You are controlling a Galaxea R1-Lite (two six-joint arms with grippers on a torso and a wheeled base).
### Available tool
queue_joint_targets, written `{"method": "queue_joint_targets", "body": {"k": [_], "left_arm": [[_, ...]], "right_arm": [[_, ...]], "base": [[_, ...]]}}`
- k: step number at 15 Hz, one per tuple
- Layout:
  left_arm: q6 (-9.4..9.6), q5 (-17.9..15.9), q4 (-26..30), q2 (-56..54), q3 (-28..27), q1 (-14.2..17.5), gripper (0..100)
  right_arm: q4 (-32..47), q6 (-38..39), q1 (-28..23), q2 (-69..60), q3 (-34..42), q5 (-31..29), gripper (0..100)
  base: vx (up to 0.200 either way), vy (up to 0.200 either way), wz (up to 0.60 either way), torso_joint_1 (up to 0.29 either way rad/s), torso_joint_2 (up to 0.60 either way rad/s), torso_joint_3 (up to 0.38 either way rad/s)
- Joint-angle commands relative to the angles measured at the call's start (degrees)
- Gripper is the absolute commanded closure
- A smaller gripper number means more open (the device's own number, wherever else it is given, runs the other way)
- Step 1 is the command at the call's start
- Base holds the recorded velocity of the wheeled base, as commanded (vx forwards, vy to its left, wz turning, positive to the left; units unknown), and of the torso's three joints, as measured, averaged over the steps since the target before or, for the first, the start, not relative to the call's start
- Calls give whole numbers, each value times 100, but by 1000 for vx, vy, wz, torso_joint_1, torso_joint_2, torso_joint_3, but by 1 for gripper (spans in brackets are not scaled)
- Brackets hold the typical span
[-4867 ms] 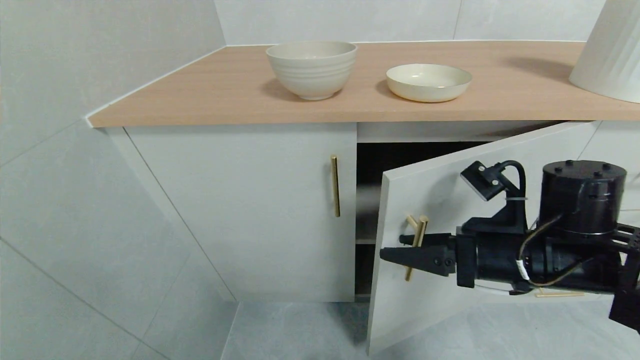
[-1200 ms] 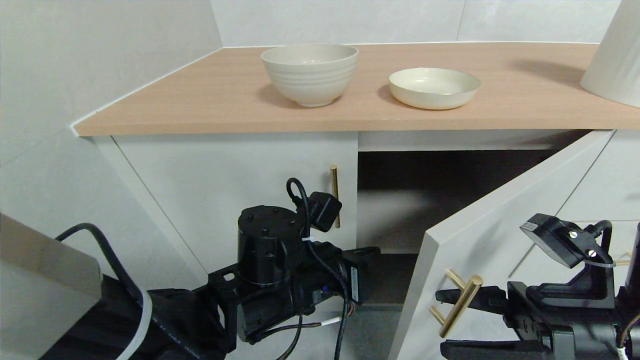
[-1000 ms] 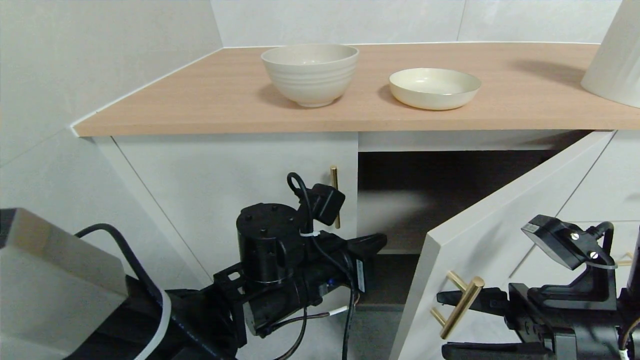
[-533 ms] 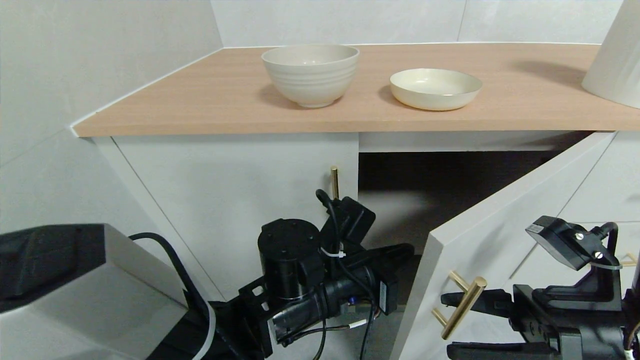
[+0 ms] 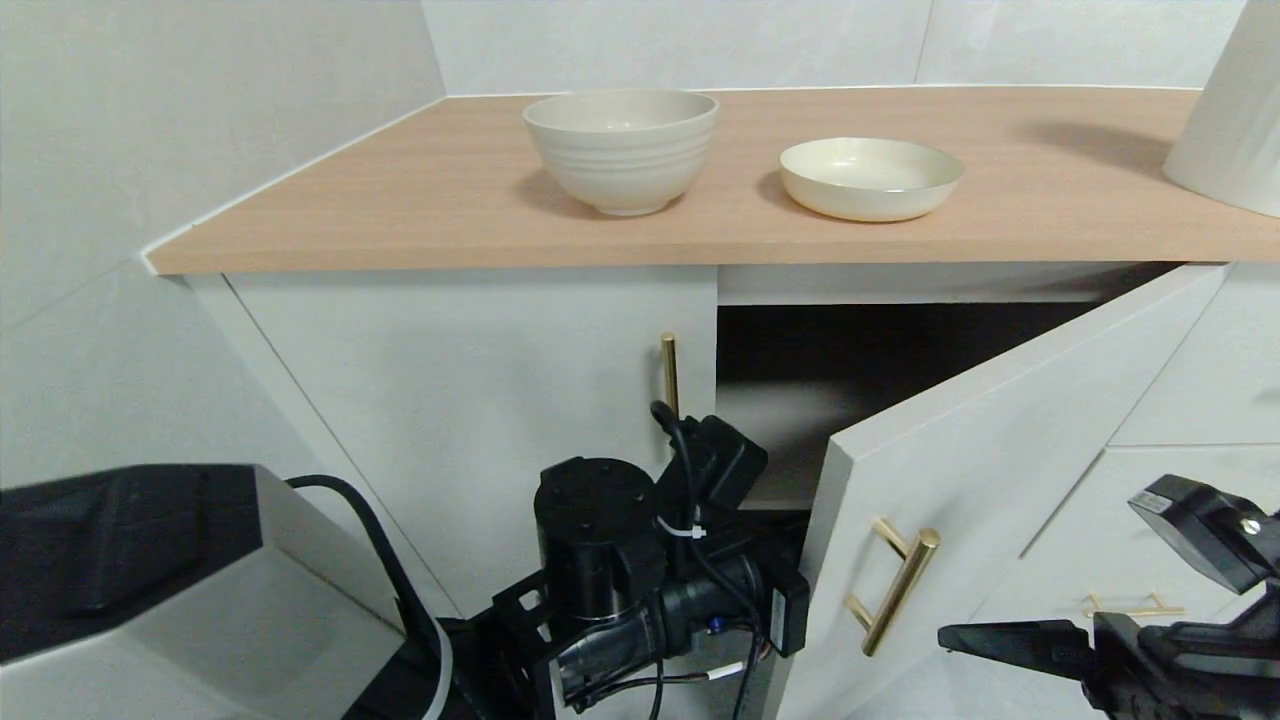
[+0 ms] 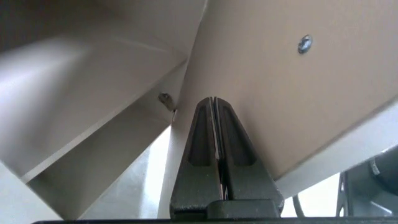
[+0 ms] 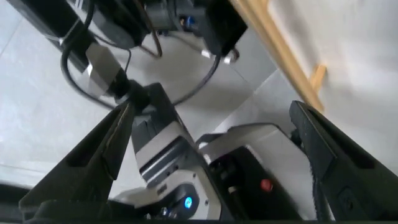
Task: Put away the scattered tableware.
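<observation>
A deep cream bowl [image 5: 620, 145] and a shallow cream dish [image 5: 870, 178] stand on the wooden counter [image 5: 400, 215]. Below them the right cabinet door [image 5: 980, 450] hangs open, its gold handle [image 5: 893, 590] facing me. My left arm reaches in at the door's free edge. In the left wrist view my left gripper [image 6: 213, 104] is shut and empty, its tips at the door's inner face [image 6: 311, 93]. My right gripper [image 5: 985, 640] is low, to the right of the handle and apart from it. The right wrist view shows my right gripper [image 7: 211, 109] open, with the handle [image 7: 280, 50] beyond it.
The left cabinet door [image 5: 480, 400] is closed, with its own gold handle [image 5: 669, 375]. A tall white ribbed container [image 5: 1225, 120] stands at the counter's right end. A drawer front with a small gold pull [image 5: 1135, 607] lies right of the open door. A shelf [image 6: 74, 93] runs inside the cabinet.
My right gripper has let go of the door handle and drawn back to the right and down. My left arm has moved right, in behind the door's edge. The door's edge shifted slightly left.
</observation>
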Motion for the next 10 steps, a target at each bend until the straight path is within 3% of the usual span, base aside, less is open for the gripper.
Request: {"method": "queue_joint_targets", "body": {"k": [1, 8, 10], "left_arm": [[-4, 3, -8, 49, -2, -65, 100], [-4, 3, -17, 137, 25, -109, 100], [-4, 3, -17, 154, 16, -109, 100]], "right_arm": [[2, 2, -4, -433, 315, -8, 0], [2, 2, -39, -609, 323, -8, 0], [2, 2, -39, -600, 323, -8, 0]], "base": [[0, 0, 0, 0, 0, 0], [0, 0, 0, 0, 0, 0], [-200, 0, 0, 10, 2, 2]]}}
